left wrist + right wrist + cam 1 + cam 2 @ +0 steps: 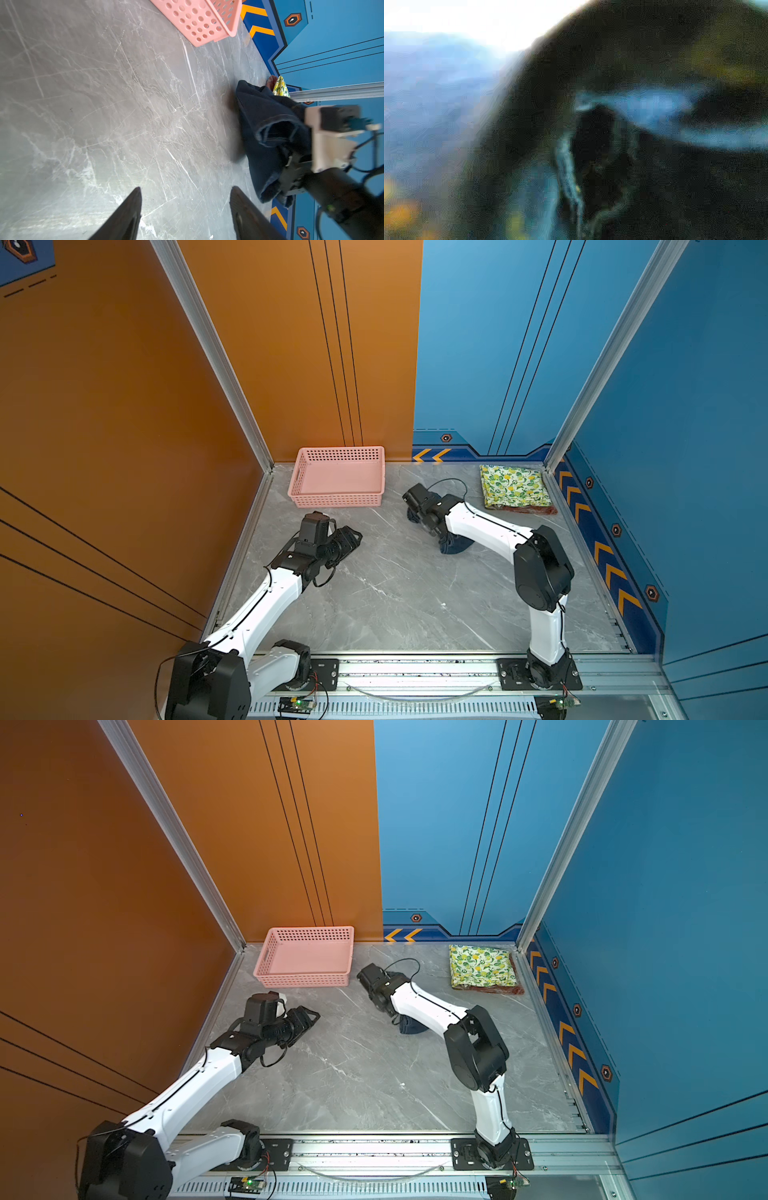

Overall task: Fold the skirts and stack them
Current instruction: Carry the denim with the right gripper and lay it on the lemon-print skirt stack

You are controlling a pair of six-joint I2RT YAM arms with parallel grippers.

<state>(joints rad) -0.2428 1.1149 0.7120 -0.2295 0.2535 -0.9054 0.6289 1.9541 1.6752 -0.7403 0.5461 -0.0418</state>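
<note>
Since the lemon skirt [515, 485] lies on the plaid skirt [536, 510], we must only fold the denim skirt [259, 116], pinched by our right gripper [287, 166], left gripper [185, 189] spread

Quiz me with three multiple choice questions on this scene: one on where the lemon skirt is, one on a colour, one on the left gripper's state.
1. Where is the lemon skirt?
A at the front edge; B on the plaid skirt, back right corner; C mid-table.
2. What colour is the basket?
A pink; B green; C white.
3. The left gripper is:
A open and empty; B shut on the basket; C shut on the lemon skirt.

Answers:
1. B: both top views show it lying on the plaid skirt in that corner.
2. A: its perforated walls are pink.
3. A: the left wrist view shows the jaws apart with nothing between them.
</note>
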